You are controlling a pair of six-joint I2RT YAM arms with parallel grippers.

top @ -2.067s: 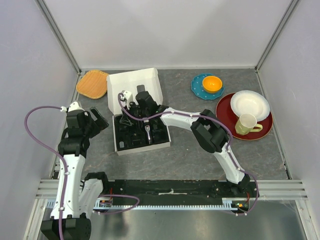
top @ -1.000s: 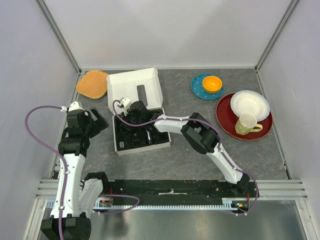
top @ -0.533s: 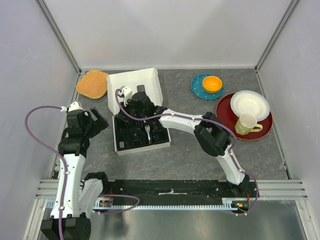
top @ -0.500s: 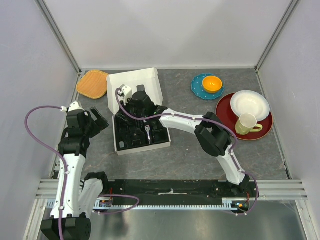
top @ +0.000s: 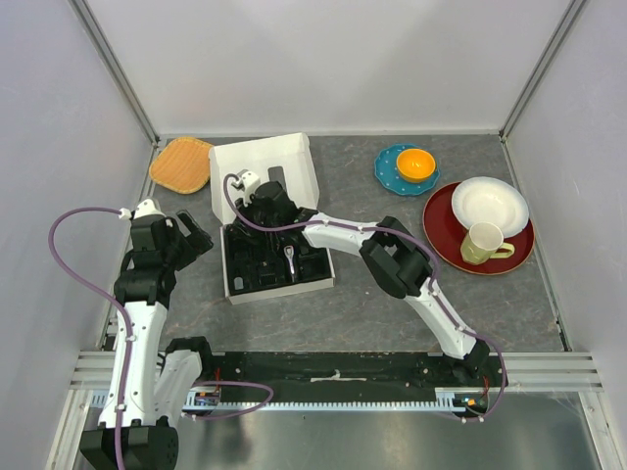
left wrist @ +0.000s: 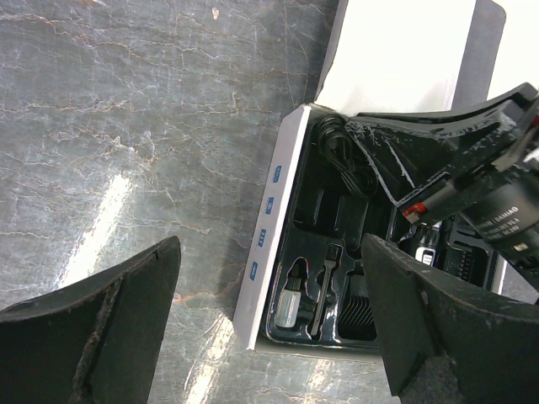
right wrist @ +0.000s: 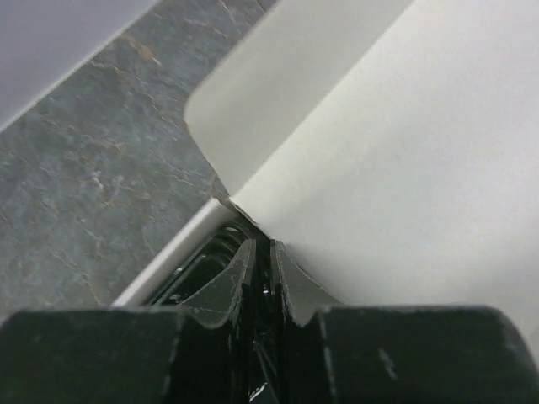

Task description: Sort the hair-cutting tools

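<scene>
The white box (left wrist: 268,227) sits left of centre on the worktop (top: 372,304), its lid (top: 257,162) raised on the far side. An orange mat (top: 182,164) lies far left, with dishes (top: 441,240) and a cup (top: 482,243) well right. Our right arm (top: 338,235) crosses the black tray (left wrist: 337,210). The right fingers (right wrist: 223,290), almost pressed together, dip beside the cable (left wrist: 341,156) in the far-left corner; we cannot tell whether they pinch it. The left fingers (left wrist: 109,328) hang spread wide, empty, left of the box. Brush (left wrist: 324,284) and clipper (top: 290,258) lie in the tray.
</scene>
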